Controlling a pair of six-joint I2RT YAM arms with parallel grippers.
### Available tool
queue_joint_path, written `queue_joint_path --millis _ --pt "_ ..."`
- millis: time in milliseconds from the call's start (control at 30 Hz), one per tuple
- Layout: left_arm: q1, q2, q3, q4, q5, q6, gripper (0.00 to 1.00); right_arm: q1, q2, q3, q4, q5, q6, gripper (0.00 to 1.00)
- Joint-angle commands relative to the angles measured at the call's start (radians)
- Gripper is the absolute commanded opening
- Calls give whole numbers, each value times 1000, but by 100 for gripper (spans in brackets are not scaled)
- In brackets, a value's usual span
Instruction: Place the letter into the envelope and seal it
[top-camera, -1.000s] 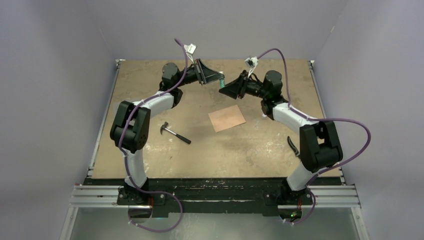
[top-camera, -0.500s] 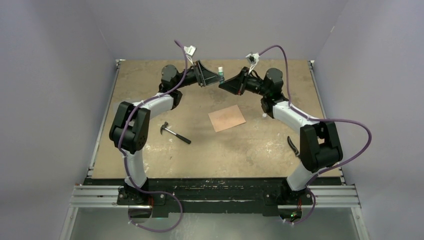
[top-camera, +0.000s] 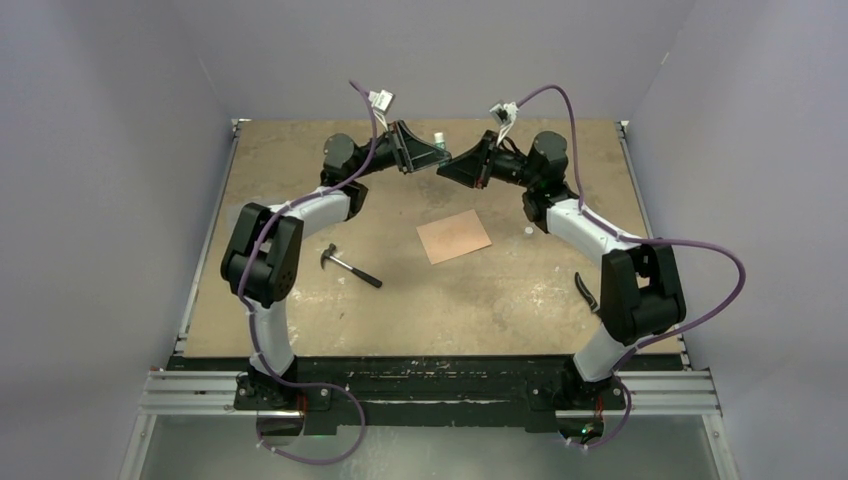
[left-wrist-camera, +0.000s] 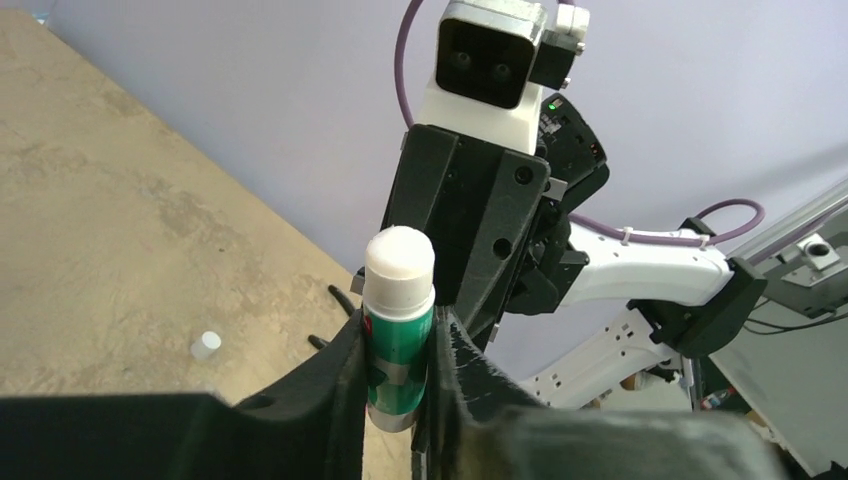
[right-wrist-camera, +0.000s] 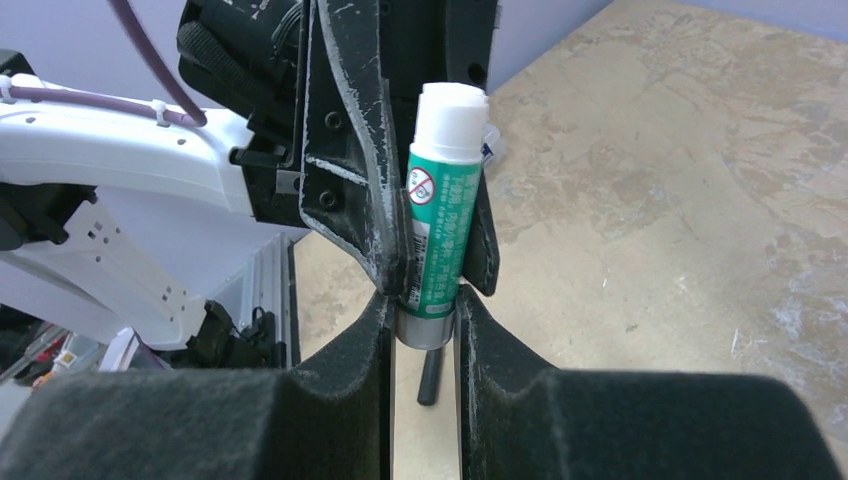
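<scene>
A green glue stick (right-wrist-camera: 440, 230) is held upright in the air over the far part of the table (top-camera: 280, 165), gripped from both sides. The left gripper (left-wrist-camera: 400, 335) is closed on the green body. The right gripper (right-wrist-camera: 425, 325) is closed lower down, on the grey base. The white end of the stick is turned upward. A small white cap (left-wrist-camera: 205, 345) is seen lying on the table by the right arm. A flat salmon-pink rectangle — probably the envelope (top-camera: 454, 237), though its detail is too small to be sure — lies near the middle of the table, well apart from both grippers. A hammer (top-camera: 350, 267) is set down on the left arm's side of it — head toward that arm.
</scene>
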Motion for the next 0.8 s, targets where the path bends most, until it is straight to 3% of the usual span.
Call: queue_joint_path --millis 0,33,167,267,433,567,767 --pt "-8 1 26 86 -2 -41 5 -1 -15 62 -18 -21 -25 17" --pt "-8 0 31 84 -7 -46 0 -1 -20 67 -29 -16 -25 22" --pt "-4 -22 48 71 -63 -61 0 -2 -56 36 -15 17 44 55" --pt "2 -45 74 44 -129 -77 0 -9 -93 -12 151 71 259 70" --pt "7 -84 125 7 -258 -88 0 -9 -130 -83 361 252 583 74" --pt "7 -109 135 -23 -338 -94 0 2 -105 -91 461 353 779 70" --pt "7 -114 116 21 -384 -159 0 42 -18 -43 590 411 897 60"
